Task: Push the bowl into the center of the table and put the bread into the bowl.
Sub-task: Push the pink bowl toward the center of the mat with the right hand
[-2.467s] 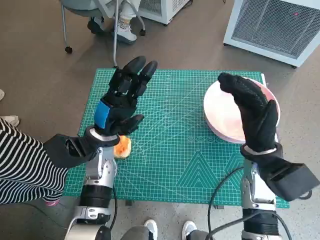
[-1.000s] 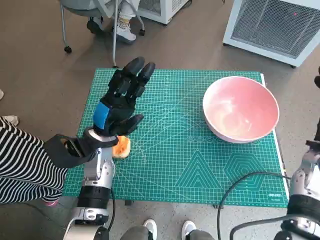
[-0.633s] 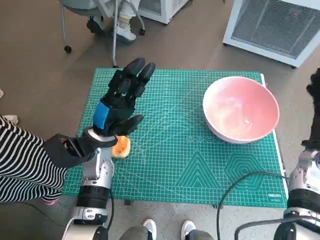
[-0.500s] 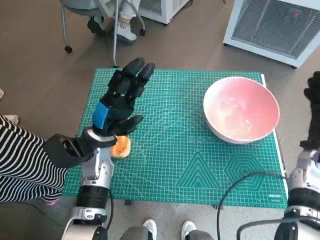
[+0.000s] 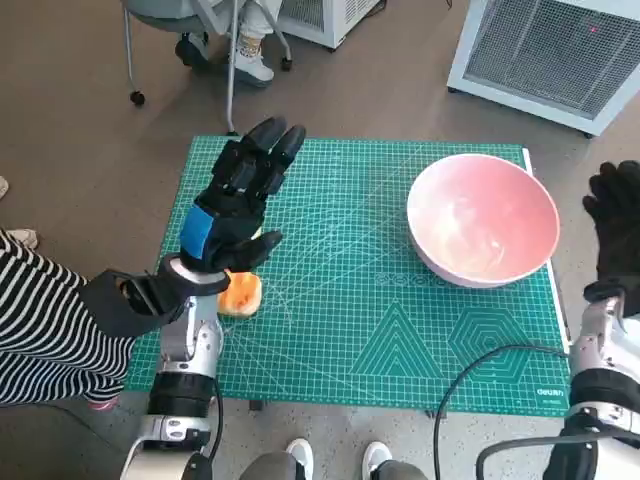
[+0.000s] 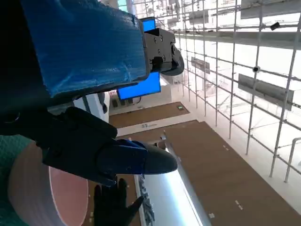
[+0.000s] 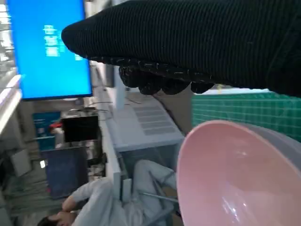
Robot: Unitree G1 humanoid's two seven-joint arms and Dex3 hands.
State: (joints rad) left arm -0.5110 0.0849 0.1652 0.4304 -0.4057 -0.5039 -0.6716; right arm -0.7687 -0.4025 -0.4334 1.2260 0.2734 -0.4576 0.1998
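Bowl (image 5: 482, 218): pink, at the tabltop's far right; we judge it rigid, smooth, slidable by its outer wall | Bread (image 5: 241, 294): near left edge, likely soft, light | left hand (image 5: 235, 205): spread, empty | right hand (image 5: 612, 212): empty, beside bowl.

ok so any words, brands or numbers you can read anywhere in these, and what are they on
Nothing can be read with confidence.
Green cutting mat: a small white brand mark at its near right corner, too small to read; the printed grid carries no legible numbers.
Blue screen in the right wrist view: lines of pale text, too blurred to read.
Blue screens in the left wrist view: no text can be made out.
Pink bowl: no marking visible.
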